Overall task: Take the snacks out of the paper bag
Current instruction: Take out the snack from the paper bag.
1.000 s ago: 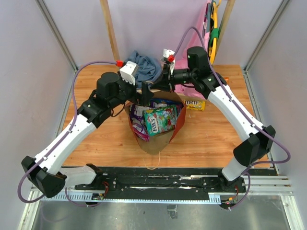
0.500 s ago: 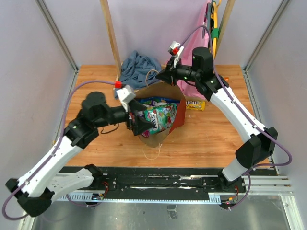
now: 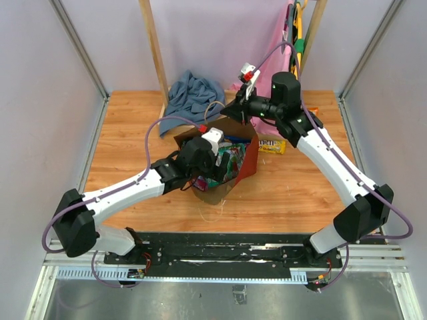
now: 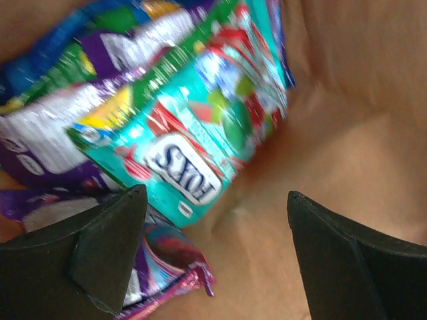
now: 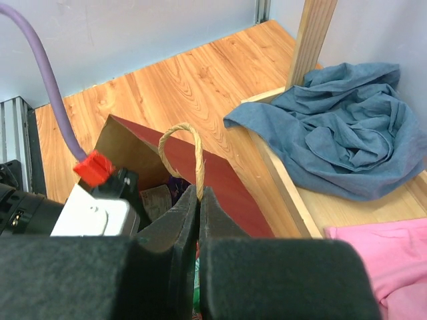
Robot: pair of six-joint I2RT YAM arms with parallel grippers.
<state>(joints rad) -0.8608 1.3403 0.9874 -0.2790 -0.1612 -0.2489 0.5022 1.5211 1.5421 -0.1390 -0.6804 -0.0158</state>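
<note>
My left end effector (image 4: pixel 220 220) has dipped into the paper bag (image 3: pixel 250 163), open above the teal packet (image 4: pixel 193 153) — right end effector (image 5: pixel 199 200) clamps the twine handle (image 5: pixel 179 141) — grab next

two arms, left arm (image 3: pixel 123 195) and right arm (image 3: pixel 330 162): white shells on the long links, black rounded joints and bases, mounted on a black rail (image 3: pixel 220 253). purple cable (image 3: pixel 152 132) along each, ending in a red plug (image 5: pixel 93 167) at a white wrist block (image 5: pixel 93 215). fingers (image 4: pixel 103 257) matte black, wedge-shaped.
</note>
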